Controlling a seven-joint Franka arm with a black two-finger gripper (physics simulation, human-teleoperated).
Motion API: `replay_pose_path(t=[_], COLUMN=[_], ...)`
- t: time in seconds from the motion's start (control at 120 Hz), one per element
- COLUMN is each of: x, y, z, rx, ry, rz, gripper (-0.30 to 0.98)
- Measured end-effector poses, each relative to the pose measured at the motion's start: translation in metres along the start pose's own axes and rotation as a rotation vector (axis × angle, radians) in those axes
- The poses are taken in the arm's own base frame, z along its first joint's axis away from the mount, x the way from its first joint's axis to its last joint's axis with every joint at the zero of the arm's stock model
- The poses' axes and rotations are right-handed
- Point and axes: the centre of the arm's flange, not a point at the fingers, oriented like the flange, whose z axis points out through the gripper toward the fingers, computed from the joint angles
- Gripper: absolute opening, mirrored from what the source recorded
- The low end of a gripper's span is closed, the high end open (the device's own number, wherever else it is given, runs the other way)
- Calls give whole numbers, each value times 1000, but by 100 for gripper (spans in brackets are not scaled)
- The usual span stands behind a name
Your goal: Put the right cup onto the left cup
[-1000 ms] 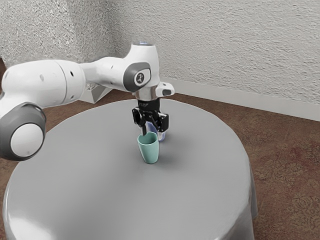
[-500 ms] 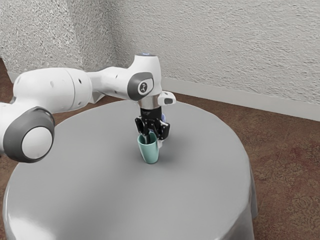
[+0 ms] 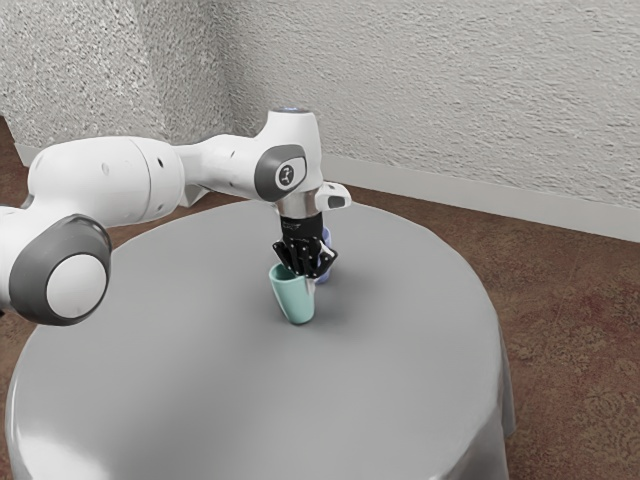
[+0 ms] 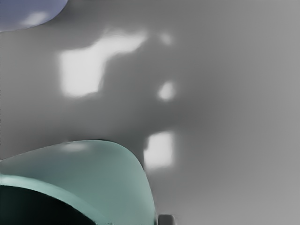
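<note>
On the desk (image 3: 200, 360), the green cup (image 3: 293, 302) is gripped, slightly tilted, by the fingers (image 3: 304, 271) at its rim; from that one-sided hold, it could be swung against the far blue cup (image 4: 28, 11).

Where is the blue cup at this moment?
The blue cup stands on the table behind the green cup, slightly toward the exterior view's right, partly hidden by the tool.
</note>
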Motion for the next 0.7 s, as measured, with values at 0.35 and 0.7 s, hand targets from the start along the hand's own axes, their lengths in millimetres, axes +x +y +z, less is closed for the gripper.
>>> replay_pose_path(t=[0.35,0.7], x=[-5,-3], y=[2,-3], z=[-47,-99], rx=[22,80], ry=[38,46], rz=[-4,6], gripper=[-9,-10])
